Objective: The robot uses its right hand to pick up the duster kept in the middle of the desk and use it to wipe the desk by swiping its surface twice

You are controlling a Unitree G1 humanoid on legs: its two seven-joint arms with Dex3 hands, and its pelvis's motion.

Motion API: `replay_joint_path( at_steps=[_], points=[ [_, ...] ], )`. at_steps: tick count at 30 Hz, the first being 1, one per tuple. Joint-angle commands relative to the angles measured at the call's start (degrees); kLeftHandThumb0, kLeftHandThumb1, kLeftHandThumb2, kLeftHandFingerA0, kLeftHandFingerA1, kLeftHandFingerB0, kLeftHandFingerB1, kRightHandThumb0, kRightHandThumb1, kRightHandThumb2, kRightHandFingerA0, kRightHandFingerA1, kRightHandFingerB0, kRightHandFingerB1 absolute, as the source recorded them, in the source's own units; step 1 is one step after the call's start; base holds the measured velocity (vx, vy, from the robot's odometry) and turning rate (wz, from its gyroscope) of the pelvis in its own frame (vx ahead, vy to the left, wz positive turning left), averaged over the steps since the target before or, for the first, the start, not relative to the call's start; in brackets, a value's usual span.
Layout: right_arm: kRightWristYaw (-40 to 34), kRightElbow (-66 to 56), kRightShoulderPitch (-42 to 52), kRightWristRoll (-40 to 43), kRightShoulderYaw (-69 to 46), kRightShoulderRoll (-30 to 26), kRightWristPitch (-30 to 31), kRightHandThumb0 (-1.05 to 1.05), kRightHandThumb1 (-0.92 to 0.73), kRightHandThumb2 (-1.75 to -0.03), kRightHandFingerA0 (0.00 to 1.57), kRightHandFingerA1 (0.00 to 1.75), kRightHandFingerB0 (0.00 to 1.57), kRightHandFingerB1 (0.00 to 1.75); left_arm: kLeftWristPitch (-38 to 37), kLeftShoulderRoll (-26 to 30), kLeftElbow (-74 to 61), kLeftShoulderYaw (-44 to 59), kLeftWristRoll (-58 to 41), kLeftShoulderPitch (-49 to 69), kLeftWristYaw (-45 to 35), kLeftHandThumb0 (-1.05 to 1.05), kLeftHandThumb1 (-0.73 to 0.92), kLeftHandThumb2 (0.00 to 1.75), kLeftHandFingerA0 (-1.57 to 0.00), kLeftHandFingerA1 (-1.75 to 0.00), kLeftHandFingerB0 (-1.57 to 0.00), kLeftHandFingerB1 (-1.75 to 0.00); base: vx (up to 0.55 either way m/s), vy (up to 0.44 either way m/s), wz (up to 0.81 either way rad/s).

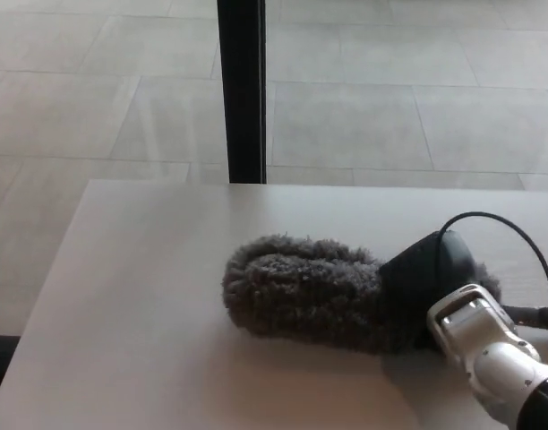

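Pale wood-grain bench (149,313), seen from above and behind the robot. Beyond its far edge, a floor of large light tiles (95,107) and a black upright post (242,90) that meets the bench edge a little left of centre.

Duster (301,291): a thick, grey, fluffy head lying flat on the bench, long axis running left to right. Rounded free end points toward the robot's left. It sits right of the bench's middle, nearer the far edge than the front. It throws a soft shadow on the surface in front of it.

Right hand (431,278): black, domed, set over the right end of the duster, pressed into the fluff so that grey pile shows around it on both sides. The handle sticks out to the right past it. Fingers are wrapped around that end of the duster, clamped on it; individual fingertips are buried in the pile and cannot be picked out.

White and silver wrist housing (475,336) runs from the hand to the lower right corner. A thin black cable (516,235) loops up over the hand and down toward the right edge.

Left hand does not show.
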Motion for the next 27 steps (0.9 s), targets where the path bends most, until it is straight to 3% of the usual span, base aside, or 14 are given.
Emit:
replay_joint_path(
  at_steps=[1, 3, 4, 5, 6, 9, 10, 12, 15, 16, 19, 20, 22, 27],
  points=[
    [-0.57, 7.64, 0.62, 3.77, -2.58, -2.85, -1.74, -0.41, -0.68, -0.60, 0.82, 1.63, 0.70, 0.78, -1.37, 0.50, 0.06, -0.91, 0.23, 0.53, 1.23, -0.57, 0.92, 0.73, -0.35, -0.56, -0.32, -0.40, 0.00, 0.000, 0.00],
    [-1.21, 8.95, 0.75, 4.70, -3.65, -3.43, -2.59, -0.41, -0.66, -0.59, 0.82, 1.64, 0.71, 0.73, -1.29, 0.37, -0.02, -0.79, -0.27, 0.71, 0.97, -0.57, 0.92, 0.70, -0.32, -0.57, -0.31, -0.40, 0.00, 0.000, 0.00],
    [-0.31, 11.28, 1.30, 4.37, -3.49, -4.89, -2.51, -0.42, -0.68, -0.64, 0.78, 1.67, 0.74, 0.85, -1.10, 0.38, 0.09, -0.72, -0.44, 0.69, 1.05, -0.57, 0.92, 0.71, -0.33, -0.56, -0.30, -0.39, 0.00, 0.000, 0.00],
    [-0.07, 12.35, 1.61, 4.61, -3.76, -5.49, -2.35, -0.32, -0.55, -0.60, 0.93, 1.46, 0.91, 0.69, -1.23, 0.32, 0.13, -0.61, -0.62, 0.81, 0.68, -0.58, 0.92, 0.72, -0.33, -0.57, -0.31, -0.41, 0.00, 0.000, 0.00],
    [0.03, 13.14, 2.29, 5.30, -4.50, -6.20, -1.67, -0.44, -0.68, -0.63, 0.79, 1.70, 0.75, 0.95, -1.30, 0.28, 0.14, -0.55, -0.72, 0.95, 0.57, -0.57, 0.92, 0.72, -0.34, -0.55, -0.32, -0.40, 0.00, 0.000, 0.00],
    [1.04, 16.33, 3.68, 5.44, -5.00, -8.08, -0.03, -0.46, -0.66, -0.62, 0.77, 1.72, 0.75, 1.03, -1.71, 0.11, -0.22, -0.19, -1.15, 1.65, 0.44, -0.56, 0.92, 0.73, -0.36, -0.57, -0.32, -0.40, 0.00, 0.000, 0.00],
    [1.07, 17.33, 3.90, 5.96, -5.44, -8.29, 0.15, -0.43, -0.66, -0.60, 0.79, 1.69, 0.76, 0.99, -1.88, 0.14, -0.35, -0.04, -1.37, 1.91, -0.32, -0.57, 0.92, 0.72, -0.35, -0.60, -0.31, -0.42, 0.00, 0.000, 0.00],
    [1.06, 19.13, 4.68, 8.40, -7.68, -8.62, 0.77, -0.43, -0.67, -0.64, 0.79, 1.63, 0.64, 0.73, -1.97, 0.21, -0.20, 0.11, -1.47, 2.45, -0.67, -0.57, 0.92, 0.73, -0.36, -0.59, -0.31, -0.42, 0.00, 0.000, 0.00],
    [3.70, 21.94, 5.29, 9.09, -8.76, -9.05, 2.30, -0.44, -0.70, -0.65, 0.77, 1.53, 0.62, 0.68, -1.19, 0.07, -0.03, 0.69, -2.04, 2.54, 0.21, -0.57, 0.92, 0.72, -0.39, -0.60, -0.36, -0.44, 0.00, 0.000, 0.00],
    [2.20, 22.07, 6.00, 10.17, -10.13, -8.90, 3.64, -0.48, -0.73, -0.67, 0.79, 1.58, 0.66, 0.85, -1.10, 0.05, 0.23, 0.87, -2.24, 2.60, -0.05, -0.57, 0.92, 0.72, -0.38, -0.58, -0.35, -0.42, 0.00, 0.000, 0.00],
    [4.12, 23.47, 6.61, 11.31, -11.57, -9.18, 3.14, -0.44, -0.69, -0.65, 0.77, 1.50, 0.47, 0.52, -1.23, -0.06, -0.27, 0.58, -2.10, 3.28, -0.70, -0.58, 0.92, 0.73, -0.38, -0.60, -0.34, -0.43, 0.00, 0.000, 0.00],
    [5.68, 24.08, 6.16, 11.51, -11.76, -8.71, 3.82, -0.45, -0.71, -0.63, 0.78, 1.40, 0.40, 0.47, -1.07, -0.14, -0.25, 0.68, -2.24, 3.28, -0.54, -0.58, 0.92, 0.72, -0.38, -0.59, -0.34, -0.42, 0.00, 0.000, 0.00],
    [7.22, 25.22, 5.38, 10.27, -10.50, -7.68, 4.83, -0.48, -0.73, -0.61, 0.80, 1.40, 0.34, 0.49, -0.93, -0.21, -0.17, 0.86, -2.51, 3.28, -0.65, -0.58, 0.92, 0.72, -0.37, -0.59, -0.33, -0.42, 0.00, 0.000, 0.00],
    [6.72, 22.81, 5.39, 13.48, -13.04, -5.80, 5.38, -0.52, -0.81, -0.66, 0.74, 1.33, 0.42, 0.48, -0.65, -0.28, -0.14, 1.11, -2.90, 3.55, -0.39, -0.57, 0.91, 0.71, -0.38, -0.60, -0.36, -0.43, 0.00, 0.000, 0.00]
  ],
)
